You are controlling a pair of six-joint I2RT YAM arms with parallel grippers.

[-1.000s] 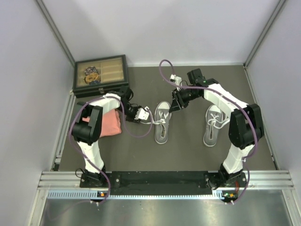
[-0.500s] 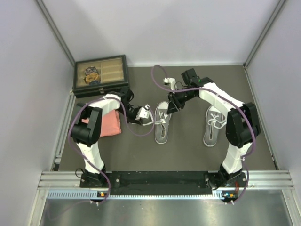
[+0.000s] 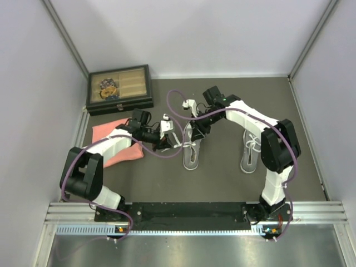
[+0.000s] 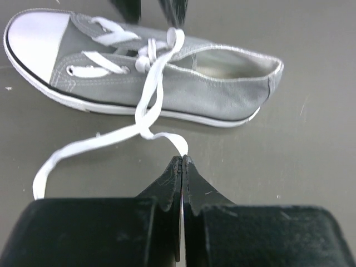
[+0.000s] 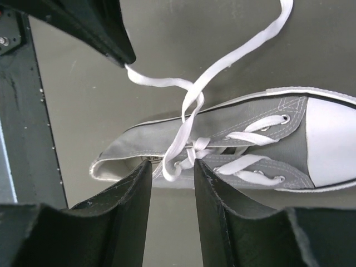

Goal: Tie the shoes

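White lace (image 4: 149,105) from the grey shoe (image 4: 183,89) at the middle of the table (image 3: 222,183) is pinched at its tip by the left gripper (image 4: 182,162). Its jaws are pressed flat together on the lace, just left of the shoe. The other shoe (image 3: 251,150) lies well apart to the right. The right gripper (image 5: 172,177) hangs over the eyelets, its jaws narrowly parted and straddling a small loop of lace without visibly pinching it. To do this step well, I judge the left should hold its strand low and taut while the right closes on the loop alone, clear of the crossing strand. Both should then draw apart evenly so the shoe does not drag. The left wrist view proves the pinch, and the right wrist view alone shows the loop between the jaws. Only the overhead view shows the second shoe, the pink cloth (image 3: 104,132) and the box (image 3: 119,104).
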